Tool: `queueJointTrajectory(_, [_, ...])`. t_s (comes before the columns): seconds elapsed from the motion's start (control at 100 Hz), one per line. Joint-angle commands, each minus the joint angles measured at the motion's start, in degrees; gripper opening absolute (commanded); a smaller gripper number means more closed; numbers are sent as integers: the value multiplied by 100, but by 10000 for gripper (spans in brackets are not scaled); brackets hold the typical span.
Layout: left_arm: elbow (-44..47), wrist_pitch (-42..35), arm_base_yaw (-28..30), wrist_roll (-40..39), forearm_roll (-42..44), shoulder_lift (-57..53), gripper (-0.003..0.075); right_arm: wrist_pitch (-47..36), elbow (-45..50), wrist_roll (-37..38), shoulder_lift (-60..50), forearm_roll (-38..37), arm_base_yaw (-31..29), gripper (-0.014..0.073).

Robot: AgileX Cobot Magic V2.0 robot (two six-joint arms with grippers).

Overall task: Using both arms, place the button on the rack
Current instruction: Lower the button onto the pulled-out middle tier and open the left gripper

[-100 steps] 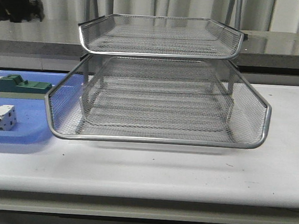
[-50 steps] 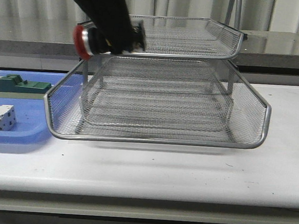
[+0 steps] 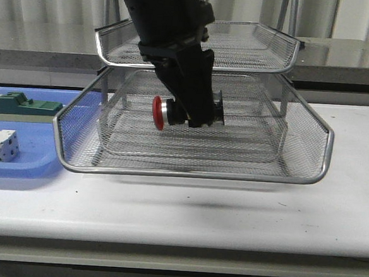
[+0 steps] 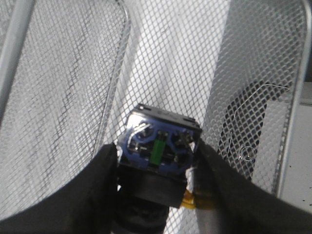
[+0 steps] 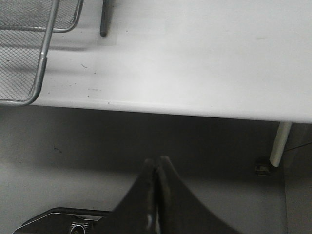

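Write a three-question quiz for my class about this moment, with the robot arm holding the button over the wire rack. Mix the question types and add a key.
1. True or false: the button already lies loose on a tray of the rack.
2. Which gripper holds the button? A) left gripper B) right gripper C) both
3. Fill in: in the front view, the button's red cap points toward the ____ side of the picture.

Key
1. False: it is clamped in a gripper, held over the pulled-out tray.
2. A: the right gripper is shut on nothing, off the table edge.
3. Left.
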Motion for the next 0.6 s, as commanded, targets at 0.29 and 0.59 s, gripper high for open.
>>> queueJointTrajectory(0.29, [-230, -118, -45, -2, -179, -224, 432, -259, -197, -30, -1, -82, 0, -68])
queueJointTrajectory(0.59, [-394, 50, -45, -2, -179, -254, 465, -259, -197, -30, -1, -82, 0, -68])
